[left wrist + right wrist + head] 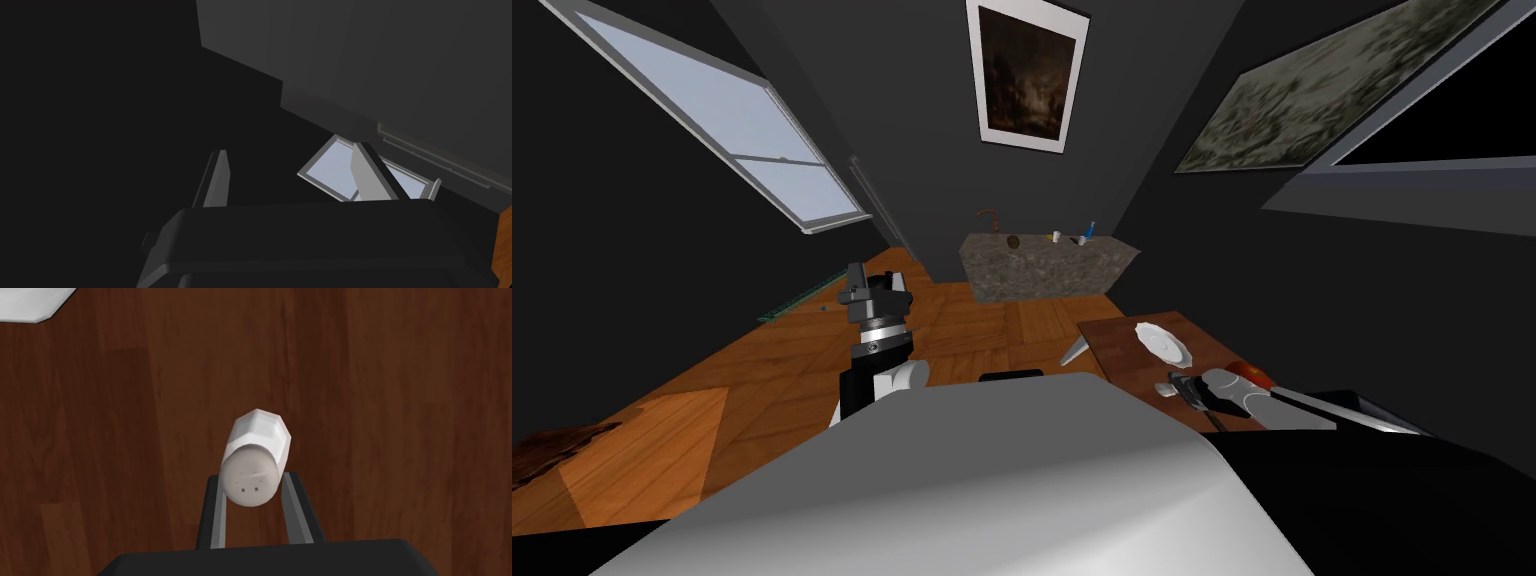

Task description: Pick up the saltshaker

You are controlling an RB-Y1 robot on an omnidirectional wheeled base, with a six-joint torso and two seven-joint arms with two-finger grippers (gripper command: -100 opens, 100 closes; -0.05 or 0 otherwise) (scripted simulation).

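Right wrist view: the faceted white saltshaker (260, 438) is squeezed by the right gripper (254, 479), with brown wooden table (400, 413) all around. The left gripper (291, 150) is held open.

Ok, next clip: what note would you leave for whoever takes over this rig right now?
Right gripper: shut on the white saltshaker, with the fingers pressing its sides and its cap towards the wrist. It is above the dark wooden table, near a white plate.
Left gripper: open, holding nothing, held up on my left side.
Done: the grasp is made.
Left: lift the saltshaker. I cannot tell whether it is off the table yet.
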